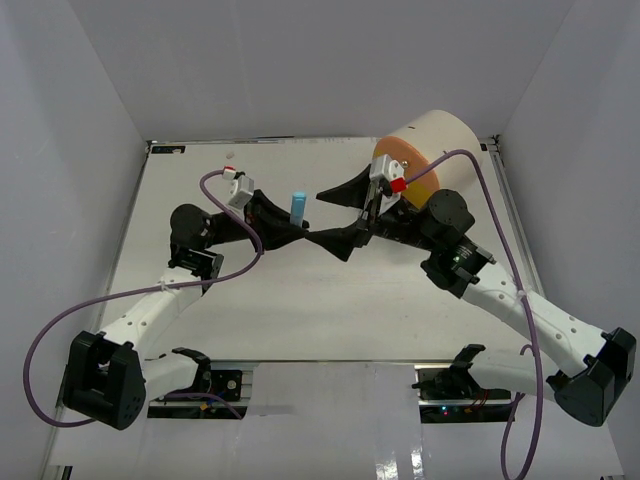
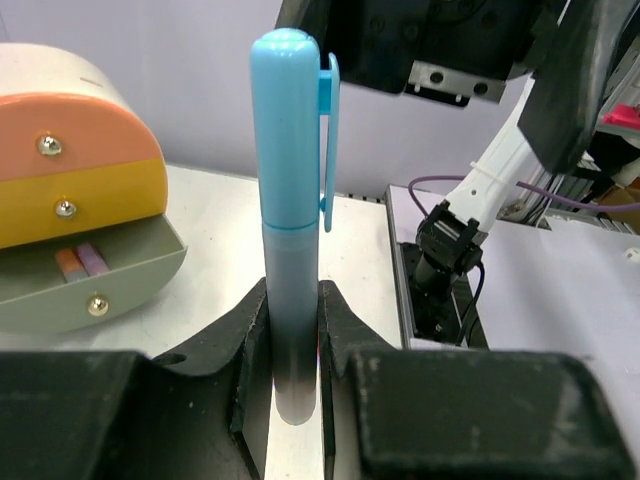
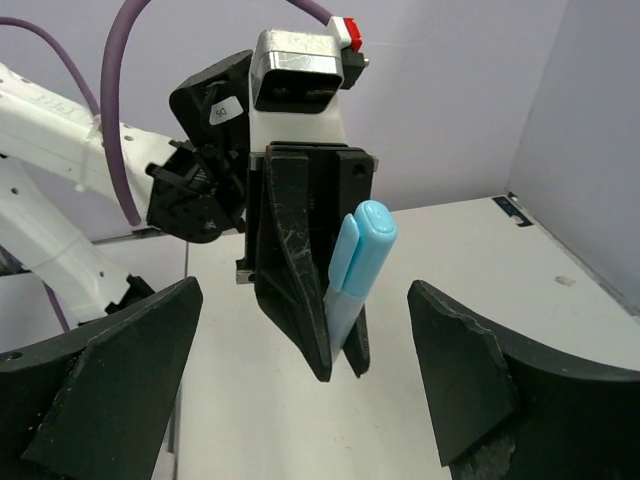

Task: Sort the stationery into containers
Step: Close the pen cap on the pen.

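A light-blue capped marker (image 1: 298, 205) stands upright in my left gripper (image 1: 300, 230), which is shut on its lower barrel (image 2: 290, 200). In the left wrist view the jaws (image 2: 293, 330) press on both sides of the barrel. My right gripper (image 1: 336, 222) faces the left one with its fingers spread wide on either side, touching nothing (image 3: 302, 300). In the right wrist view the marker (image 3: 362, 255) sits between the left gripper's fingers (image 3: 300, 300). The containers (image 1: 398, 160) are drawers in a cream cylinder: orange (image 2: 70, 140), yellow (image 2: 85, 205), grey-olive (image 2: 110, 290).
The grey-olive drawer is pulled out and holds an orange piece (image 2: 70, 262) and a purple piece (image 2: 92, 258). The cream cylinder (image 1: 440, 135) lies at the back right of the white table (image 1: 300, 310). White walls close in the sides and back.
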### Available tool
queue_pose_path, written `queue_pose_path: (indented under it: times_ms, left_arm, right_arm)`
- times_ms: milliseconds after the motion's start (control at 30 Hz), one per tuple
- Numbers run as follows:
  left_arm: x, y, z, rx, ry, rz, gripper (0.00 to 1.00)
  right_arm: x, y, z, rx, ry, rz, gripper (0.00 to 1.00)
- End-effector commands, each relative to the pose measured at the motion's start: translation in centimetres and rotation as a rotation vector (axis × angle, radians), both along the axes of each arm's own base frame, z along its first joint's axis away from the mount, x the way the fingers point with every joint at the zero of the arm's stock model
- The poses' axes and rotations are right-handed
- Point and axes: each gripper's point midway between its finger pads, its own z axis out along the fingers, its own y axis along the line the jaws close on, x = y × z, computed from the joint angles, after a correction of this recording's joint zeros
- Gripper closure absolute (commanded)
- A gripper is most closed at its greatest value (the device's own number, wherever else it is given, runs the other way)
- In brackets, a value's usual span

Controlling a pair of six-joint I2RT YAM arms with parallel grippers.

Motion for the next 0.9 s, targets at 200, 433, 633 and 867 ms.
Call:
queue_pose_path:
  times_ms: [200, 433, 633, 867]
  left_arm:
    - [-1.7, 0.2, -0.2, 0.060, -0.034, -0.064, 0.88]
    - [-2.3, 0.2, -1.2, 0.082, -0.024, -0.101, 0.89]
    - [-2.3, 0.2, -1.4, 0.093, -0.029, -0.100, 0.89]
    - [-2.3, 0.3, -1.3, 0.092, -0.036, -0.099, 0.89]
  right_arm:
    - [2.0, -1.8, 0.7, -0.035, -0.088, -0.084, 0.10]
    - [1.3, -0.1, 2.8, -0.031, -0.141, 0.044, 0.07]
    - [1.1, 1.2, 3.4, -0.026, -0.112, 0.128, 0.16]
    - [1.2, 2.7, 2.4, -0.036, -0.064, 0.214, 0.27]
